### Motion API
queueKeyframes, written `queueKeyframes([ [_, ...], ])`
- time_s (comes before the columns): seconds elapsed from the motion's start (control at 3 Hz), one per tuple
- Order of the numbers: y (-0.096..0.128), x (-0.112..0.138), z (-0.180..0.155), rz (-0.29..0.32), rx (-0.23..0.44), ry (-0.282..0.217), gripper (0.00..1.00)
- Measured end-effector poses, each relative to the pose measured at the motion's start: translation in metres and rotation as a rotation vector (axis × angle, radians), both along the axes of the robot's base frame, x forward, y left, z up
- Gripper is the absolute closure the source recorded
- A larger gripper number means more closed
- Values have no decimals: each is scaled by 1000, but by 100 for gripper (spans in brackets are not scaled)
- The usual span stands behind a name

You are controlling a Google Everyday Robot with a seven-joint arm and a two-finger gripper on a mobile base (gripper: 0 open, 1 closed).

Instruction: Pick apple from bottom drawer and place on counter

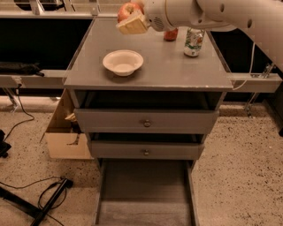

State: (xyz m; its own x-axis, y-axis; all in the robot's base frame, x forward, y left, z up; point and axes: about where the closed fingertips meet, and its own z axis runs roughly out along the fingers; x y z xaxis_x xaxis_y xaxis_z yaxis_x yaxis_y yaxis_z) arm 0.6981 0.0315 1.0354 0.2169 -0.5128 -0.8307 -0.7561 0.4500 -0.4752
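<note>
Above the far left part of the counter [177, 73], the apple [127, 9] is up in the air, red with a paler patch, and it touches no surface. It sits in the gripper [132, 18], which is closed on it: one tan finger pad [132, 26] presses on the apple from below, and the other finger is mostly hidden at the top edge of the view. The white arm [212, 13] comes in from the upper right side.

Below and a little nearer to the camera, a cream bowl [123, 62] stands upright on the counter with nothing in it, well apart from the apple. At the back of the counter a red can [171, 34] is half hidden behind the arm, and just beside it on the right stands a white and green can [193, 42].

Under the counter, the two upper drawers [147, 123] with round knobs are almost pushed in. The bottom drawer [143, 190] is pulled far out toward the camera, and its grey floor shows nothing lying inside.

To the left of the cabinet an open cardboard box [66, 141] stands on the speckled floor; what it holds I cannot tell. Black cables [44, 198] lie on the floor nearby
</note>
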Motion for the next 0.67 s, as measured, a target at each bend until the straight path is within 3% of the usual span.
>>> queueKeyframes([
  [0.33,0,0,0,0,0,0,100],
  [0.67,3,20,6,19,8,-4,100],
])
